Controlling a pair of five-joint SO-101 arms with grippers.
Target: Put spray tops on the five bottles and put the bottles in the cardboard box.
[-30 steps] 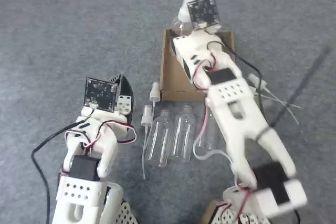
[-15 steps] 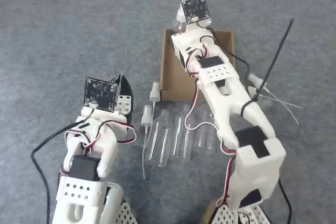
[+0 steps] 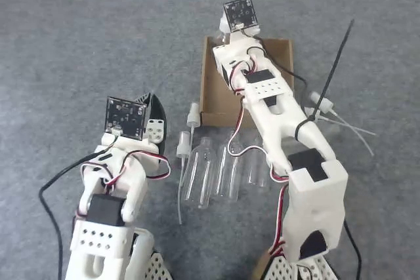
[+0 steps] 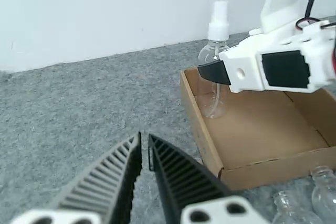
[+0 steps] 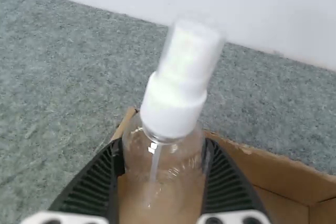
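My right gripper (image 5: 163,157) is shut on a clear bottle (image 5: 167,161) with a white spray top (image 5: 178,93). It holds the bottle upright in the far left corner of the cardboard box (image 3: 211,96). The left wrist view shows that bottle (image 4: 212,95) standing inside the box (image 4: 252,129), with the right gripper (image 4: 214,72) around it. Three uncapped bottles (image 3: 197,175) lie side by side on the carpet in front of the box. My left gripper (image 4: 145,141) (image 3: 155,106) is shut and holds nothing, left of the box.
Two loose spray tops (image 3: 192,115) (image 3: 182,143) with dip tubes lie left of the lying bottles. More spray tops (image 3: 321,104) lie right of the box. Grey carpet covers the table, and a white wall stands behind it.
The right arm has come down at the box's far left corner, carrying the capped bottle into the box. The left arm has kept still.
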